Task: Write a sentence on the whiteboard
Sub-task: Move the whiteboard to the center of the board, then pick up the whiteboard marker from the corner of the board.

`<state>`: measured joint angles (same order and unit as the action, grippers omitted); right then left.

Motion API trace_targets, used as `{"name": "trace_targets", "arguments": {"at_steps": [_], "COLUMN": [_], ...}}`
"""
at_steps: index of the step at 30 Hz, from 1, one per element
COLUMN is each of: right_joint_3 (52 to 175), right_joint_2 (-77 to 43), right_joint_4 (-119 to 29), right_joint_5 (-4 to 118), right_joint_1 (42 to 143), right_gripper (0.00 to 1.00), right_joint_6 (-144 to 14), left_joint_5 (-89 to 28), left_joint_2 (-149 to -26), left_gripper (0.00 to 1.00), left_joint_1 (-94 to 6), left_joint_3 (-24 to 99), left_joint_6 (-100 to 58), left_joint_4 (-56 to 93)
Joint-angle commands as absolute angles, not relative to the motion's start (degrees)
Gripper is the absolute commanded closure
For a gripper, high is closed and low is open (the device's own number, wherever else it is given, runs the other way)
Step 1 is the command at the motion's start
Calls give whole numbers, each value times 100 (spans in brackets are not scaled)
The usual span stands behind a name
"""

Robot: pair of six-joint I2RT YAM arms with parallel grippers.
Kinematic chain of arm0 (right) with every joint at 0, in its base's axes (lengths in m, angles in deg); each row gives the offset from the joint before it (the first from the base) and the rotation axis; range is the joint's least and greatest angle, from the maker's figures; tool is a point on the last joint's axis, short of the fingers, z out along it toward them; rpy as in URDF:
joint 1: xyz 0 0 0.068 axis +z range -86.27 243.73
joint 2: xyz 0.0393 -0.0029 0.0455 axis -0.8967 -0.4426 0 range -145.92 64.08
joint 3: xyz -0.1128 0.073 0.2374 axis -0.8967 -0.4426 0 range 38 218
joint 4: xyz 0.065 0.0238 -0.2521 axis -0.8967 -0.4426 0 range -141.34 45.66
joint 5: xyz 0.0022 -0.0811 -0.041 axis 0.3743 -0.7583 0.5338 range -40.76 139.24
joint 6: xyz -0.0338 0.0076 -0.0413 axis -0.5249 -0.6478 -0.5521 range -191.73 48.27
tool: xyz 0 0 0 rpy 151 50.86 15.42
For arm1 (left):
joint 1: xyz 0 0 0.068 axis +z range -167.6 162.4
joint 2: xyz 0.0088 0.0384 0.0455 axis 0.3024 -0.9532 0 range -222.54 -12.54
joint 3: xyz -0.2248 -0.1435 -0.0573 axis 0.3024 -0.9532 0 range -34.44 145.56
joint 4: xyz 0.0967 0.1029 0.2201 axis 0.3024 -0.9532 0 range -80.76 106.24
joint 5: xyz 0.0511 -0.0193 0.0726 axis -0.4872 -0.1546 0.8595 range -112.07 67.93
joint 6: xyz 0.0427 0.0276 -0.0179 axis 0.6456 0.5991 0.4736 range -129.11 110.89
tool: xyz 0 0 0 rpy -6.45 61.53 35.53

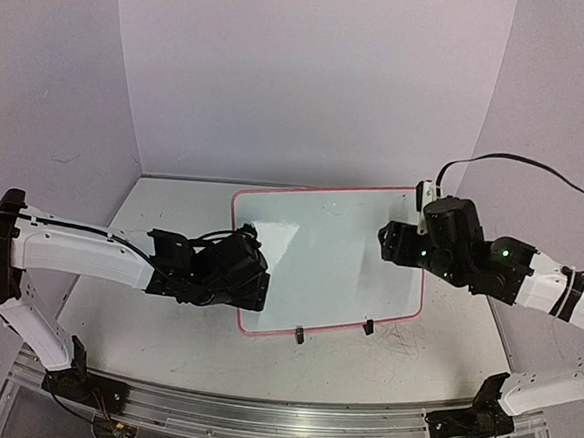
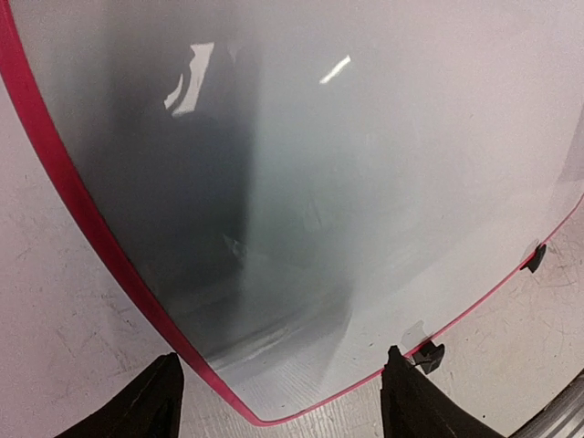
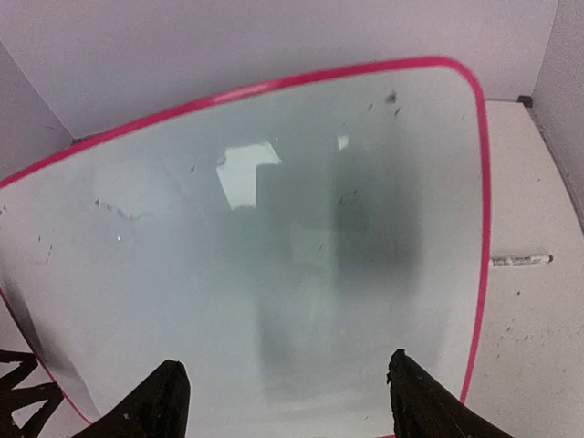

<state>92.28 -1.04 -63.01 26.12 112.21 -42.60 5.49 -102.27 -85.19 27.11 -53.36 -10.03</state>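
Whiteboard [image 1: 340, 242] flat at table [image 1: 163, 340] centre, pink rim, two black clips [image 1: 299, 333] on near edge. Face glossy, few dark specks.

Left gripper [image 2: 283, 388] above board's near left corner, fingers wide, holding nothing.

Right gripper [image 3: 287, 388] above board's right edge, fingers wide, holding nothing.

Marker [image 3: 520, 260] on table just beside rim.

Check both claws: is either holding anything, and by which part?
Nothing is held. The left claw and right claw both stand open over the whiteboard, with nothing between their fingers. A marker lies loose beside the board.
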Motion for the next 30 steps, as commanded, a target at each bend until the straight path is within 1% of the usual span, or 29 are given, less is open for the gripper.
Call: {"name": "trace_targets", "arguments": {"at_steps": [1,3,5,6,9,11,13,15,19,24,30], "right_joint_3": [10142,10452,10686,10782,10926,11056,11135,11209,11468,12193,12863], "right_joint_2": [-62,-164,-360,-476,-1071,-1627,-2130,-2633,-3501,-4571,-5293], "right_joint_4": [-6432,-6437,-6443,-6443,-6385,-6402,-6413,-6463,-6659,-7361,-8370], "right_joint_5": [2338,2393,2737,3023,4420,4633,4680,4639,4501,4392,3915], "right_joint_1": [10492,9956,9236,8827,7313,6766,6584,6511,6417,6417,6417], "right_gripper": [21,18,14,13,11,8,3,2,2,2,2], "right_joint_6": [-5123,-5332,-5412,-5422,-5139,-4694,-4204,-3643,-2874,-2079,-1214], "left_joint_5": [406,319,302,301,279,237,169,145,206,271,286], "left_joint_2": [-9688,-9547,-9443,-9390,-9207,-9063,-8878,-8722,-8423,-8196,-8043], "left_gripper": [24,24,23,23,22,22,22,21,21,20,20], "left_joint_1": [-8491,-8492,-8486,-8486,-8492,-8498,-8499,-8500,-8501,-8499,-8492], "left_joint_3": [3026,2994,2964,2948,2912,2898,2876,2879,2929,2871,2632], "left_joint_6": [-5048,-5017,-4980,-4972,-4978,-4945,-4827,-4654,-4406,-4232,-4163], "left_joint_4": [-1115,-1055,-1029,-1018,-963,-897,-792,-698,-612,-569,-476]}}
